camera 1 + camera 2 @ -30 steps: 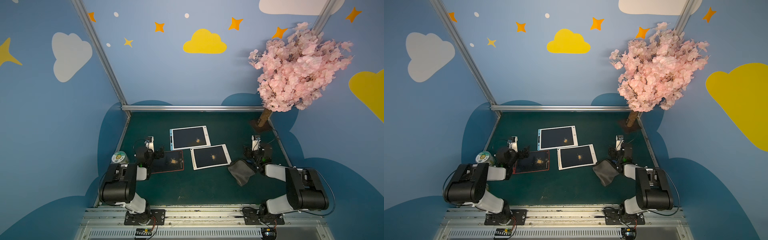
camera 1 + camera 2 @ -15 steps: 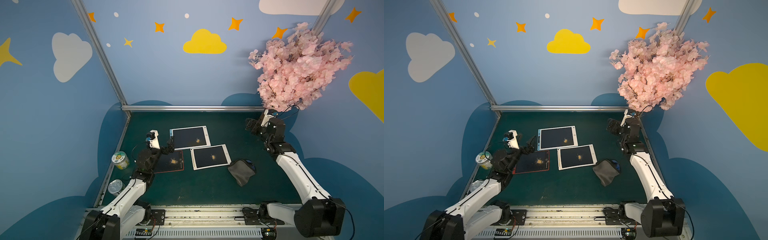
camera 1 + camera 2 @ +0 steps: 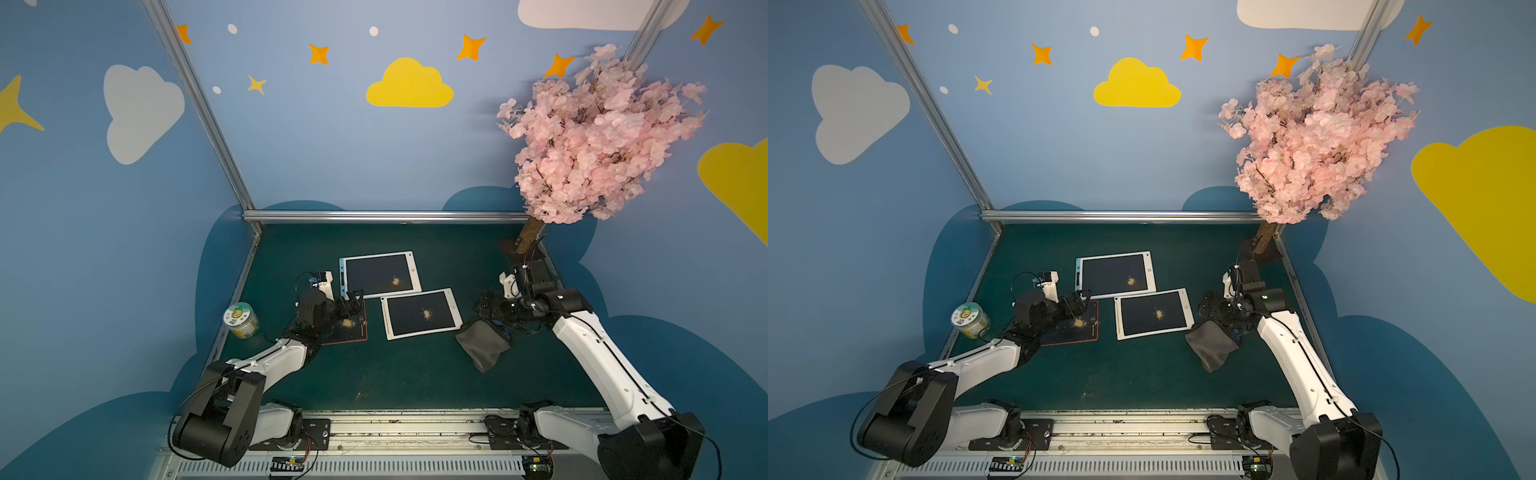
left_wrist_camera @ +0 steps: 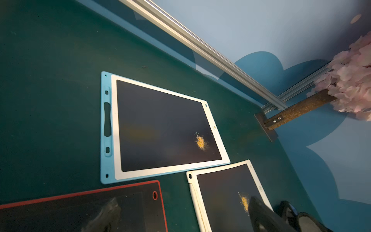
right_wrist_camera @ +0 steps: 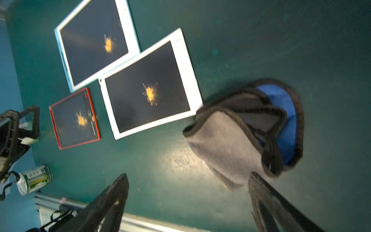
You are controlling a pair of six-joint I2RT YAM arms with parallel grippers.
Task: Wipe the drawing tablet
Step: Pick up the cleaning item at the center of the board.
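Right wrist cam shows the grey cloth (image 5: pixel 226 140) has a blue lining, just a sliver in both top views. It's at the corner of the white tablet (image 3: pixel 420 313). The blue-edged tablet (image 3: pixel 380 274) and red tablet (image 3: pixel 356 332) lie beside that on the green table (image 3: pixel 395 374), each with an orange smudge. Left gripper (image 3: pixel 353 299), spread and empty, hangs over the red one, partly hiding it from above. Right gripper (image 5: pixel 187 175), spread and empty, is over the cloth. Label on the jar (image 3: pixel 241 321) is unreadable.

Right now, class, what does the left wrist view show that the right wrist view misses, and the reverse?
Only the left wrist view shows the pink blossom tree. Only the right wrist view shows the jar. Both show the blue-edged tablet, the white tablet and the red tablet, lying flat on the green table.
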